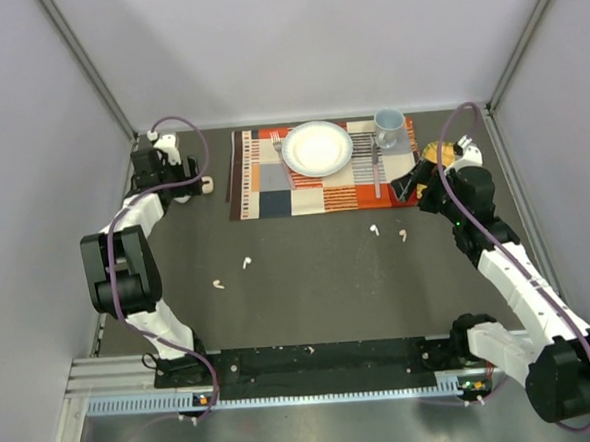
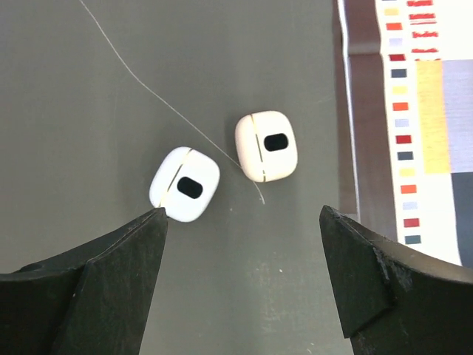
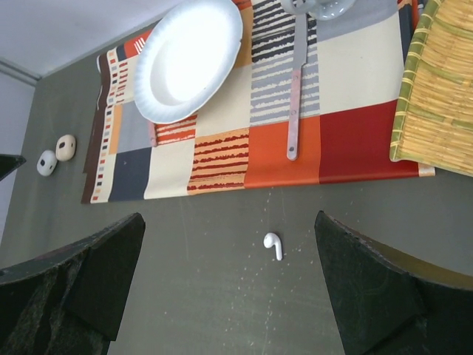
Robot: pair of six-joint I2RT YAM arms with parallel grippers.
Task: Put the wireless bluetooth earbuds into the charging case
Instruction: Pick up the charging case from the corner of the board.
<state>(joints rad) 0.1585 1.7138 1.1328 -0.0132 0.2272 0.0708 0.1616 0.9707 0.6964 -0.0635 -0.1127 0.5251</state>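
Observation:
Two shut charging cases lie on the dark table left of the placemat: a white case (image 2: 185, 184) (image 3: 46, 163) and a beige case (image 2: 266, 146) (image 3: 66, 147) (image 1: 208, 184). My left gripper (image 2: 244, 218) (image 1: 185, 183) hangs open just short of them, its left fingertip (image 2: 151, 229) close to the white case, nothing between the jaws. A white earbud (image 3: 273, 245) (image 1: 374, 230) lies below the placemat's edge, in line with my open, empty right gripper (image 3: 229, 222) (image 1: 409, 186). A pale earbud (image 1: 403, 235) sits beside it. Two more earbuds (image 1: 246, 263) (image 1: 217, 283) lie mid-left.
A patterned placemat (image 1: 264, 198) (image 3: 355, 140) at the back carries a white plate (image 1: 318, 147) (image 3: 188, 55), a fork (image 1: 277, 142), a knife (image 3: 295, 96) and a blue mug (image 1: 388, 127). A bamboo mat (image 3: 436, 89) lies at the right. Grey walls close in on both sides.

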